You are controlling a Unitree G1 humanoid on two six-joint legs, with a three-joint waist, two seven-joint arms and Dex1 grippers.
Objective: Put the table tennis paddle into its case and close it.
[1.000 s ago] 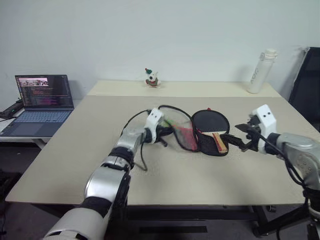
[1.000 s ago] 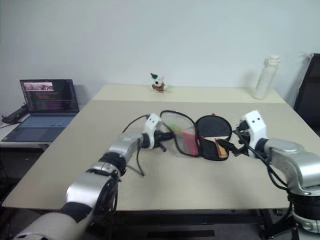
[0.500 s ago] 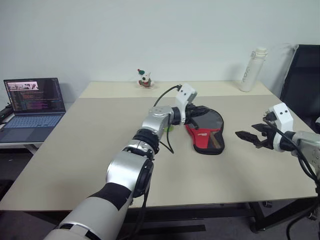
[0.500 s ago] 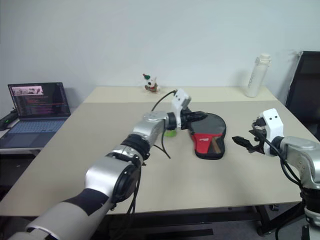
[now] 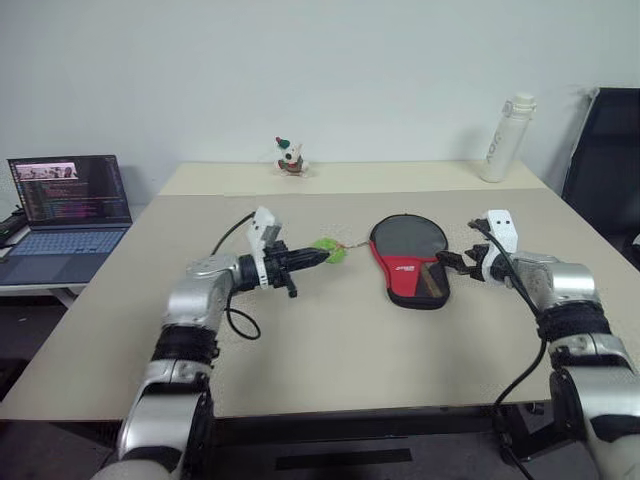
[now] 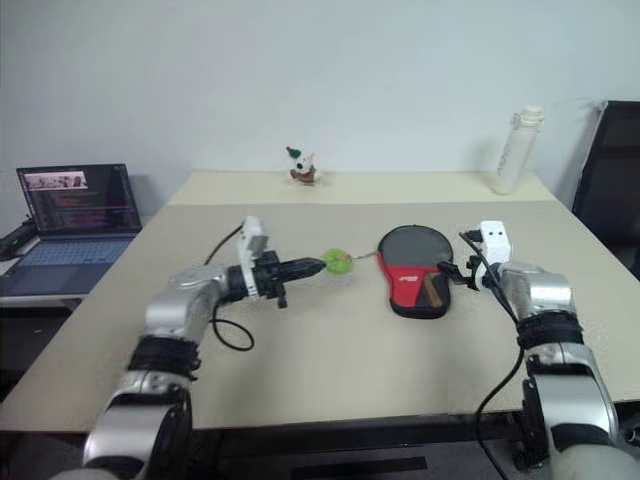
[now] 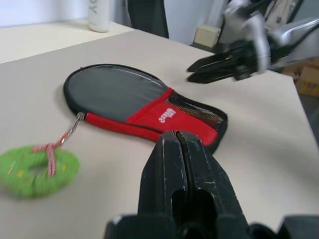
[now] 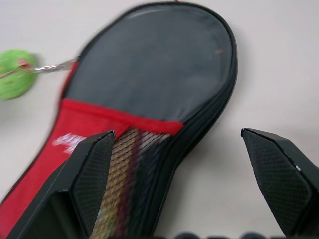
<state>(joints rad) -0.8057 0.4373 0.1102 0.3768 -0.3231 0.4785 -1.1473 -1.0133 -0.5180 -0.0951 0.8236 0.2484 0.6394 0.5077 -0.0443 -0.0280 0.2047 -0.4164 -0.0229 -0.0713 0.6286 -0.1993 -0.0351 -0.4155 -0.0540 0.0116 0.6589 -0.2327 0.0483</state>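
Observation:
The case [image 5: 408, 258] lies flat on the table with its lid down, black at the round end and red toward the handle end. A brownish strip shows through its mesh pocket [image 8: 127, 164]; the rest of the table tennis paddle is hidden inside. Its green zip-pull tag [image 5: 328, 251] rests on the table to the left, joined to the case by a small metal ring [image 7: 75, 124]. My left gripper [image 5: 316, 257] is shut on nothing, its tips just short of the tag. At the right edge of the case's handle end, my right gripper [image 5: 449, 266] stands open, jaws wide over the mesh.
An open laptop [image 5: 68, 208] sits on a side table at the left. A small figurine [image 5: 290, 157] and a white bottle [image 5: 503, 125] stand along the table's far side. A black chair [image 5: 605, 160] is at the right.
The case's lid, raised a second ago, now lies shut. My left gripper has pulled back left off the case to beside the green tag. My right gripper has moved in toward the handle end.

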